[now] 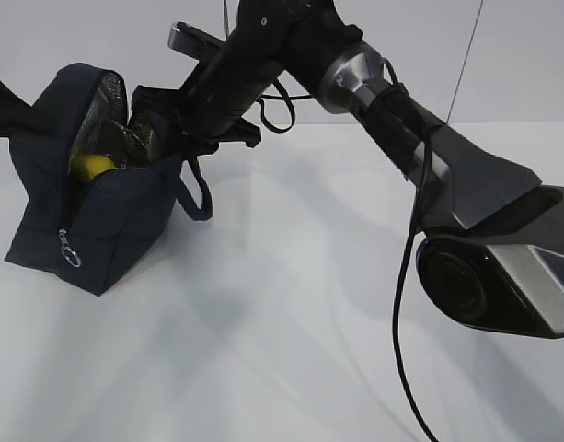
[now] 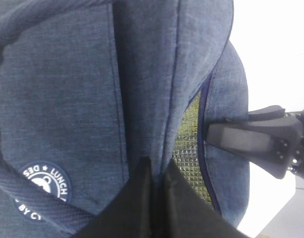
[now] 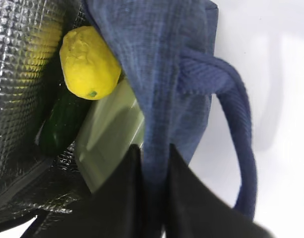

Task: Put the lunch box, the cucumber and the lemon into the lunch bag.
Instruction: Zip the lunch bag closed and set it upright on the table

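Observation:
The navy lunch bag stands open at the left of the white table, its silver lining showing. Inside it lie the yellow lemon, the dark green cucumber and the lunch box, of which only the sage-green lid shows. The lemon also shows through the bag's mouth in the exterior view. My right gripper reaches across to the bag's near wall and is shut on the navy fabric beside a handle. My left gripper is shut on a fold of the bag's fabric on the far side.
The right arm stretches from the right edge over the table to the bag. The bag's silver ring pull hangs at its front corner. The other gripper's body shows by the bag's rim in the left wrist view.

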